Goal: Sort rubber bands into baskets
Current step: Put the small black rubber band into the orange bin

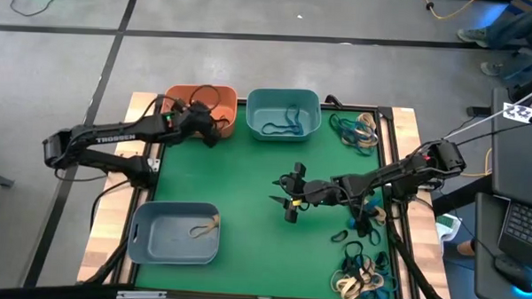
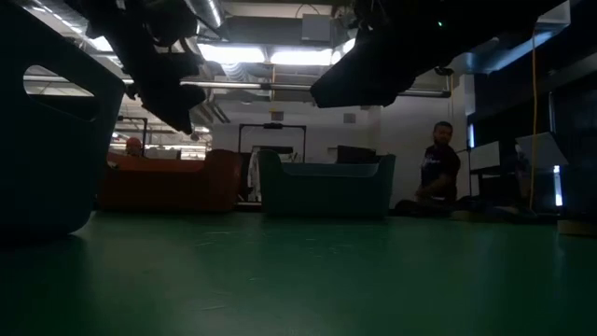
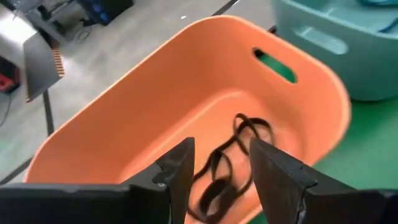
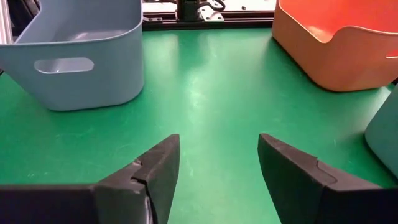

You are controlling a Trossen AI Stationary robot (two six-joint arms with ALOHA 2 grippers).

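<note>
In the middle of the frame is the green table (image 1: 247,193), w/ three baskets on it: orange basket (image 1: 216,94) and teal basket (image 1: 283,111) along the far edge, grey-blue basket (image 1: 173,231) at the near left. Left gripper (image 3: 219,167) hangs over the orange basket, fingers parted w/ a gap btwn them and nothing clamped; black rubber bands (image 3: 230,163) lie loose on the basket floor right below, so this looks like a drop just made, though that's a judgement. Right gripper (image 1: 291,196) sits mid-table, jaws wide and empty, only bare mat btwn them in its wrist view. Sorted so far: black bands in orange, blue-teal bands (image 1: 283,123) in teal, one tan band (image 1: 203,227) in grey-blue. Left to do: a lot. Unsorted heaps remain along the table's right side, a far pile (image 1: 359,130) and a near pile (image 1: 361,275), plus strays near the right arm. Prob well under halfway.
</note>
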